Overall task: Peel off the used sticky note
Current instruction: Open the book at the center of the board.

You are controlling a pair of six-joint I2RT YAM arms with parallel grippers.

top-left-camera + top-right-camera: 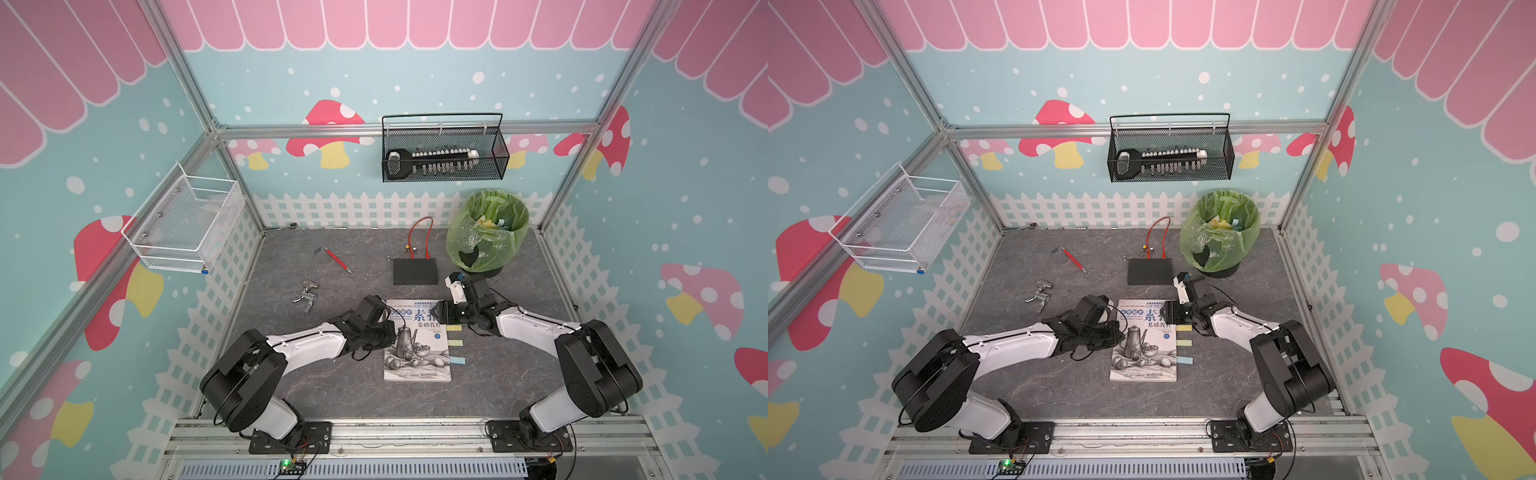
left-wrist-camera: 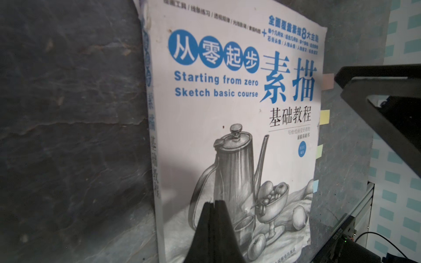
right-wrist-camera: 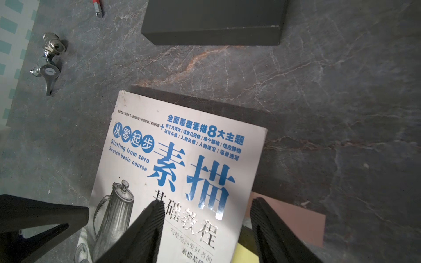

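Left end effector (image 2: 213, 203): jaws fully together, nothing between them. The tips sit over the cover of the sketch course book (image 2: 227, 113), on the drawn pitcher near the spine side. Contact with the cover cannot be confirmed.

Right end effector (image 3: 207, 205): jaws moderately apart, gripping nothing. They straddle the book's open edge, with one finger (image 3: 155, 218) over the cover's printed title and the other finger (image 3: 266, 218) off the book, above the counter (image 3: 319, 91).

Pink sticky note (image 3: 296, 218): projects from the book's open edge and lies flat on the counter. It sits just outside the outer finger of the right end effector, partly hidden behind it, and is not gripped.

Yellow sticky note (image 3: 246, 252): on the same edge, between the right fingers and nearer the wrist. A green sticky note (image 2: 319, 151) and a blue sticky note (image 2: 315, 186) follow farther toward the front along that edge.

Beyond the right fingertips, well apart, lies a flat black box (image 3: 214, 22).
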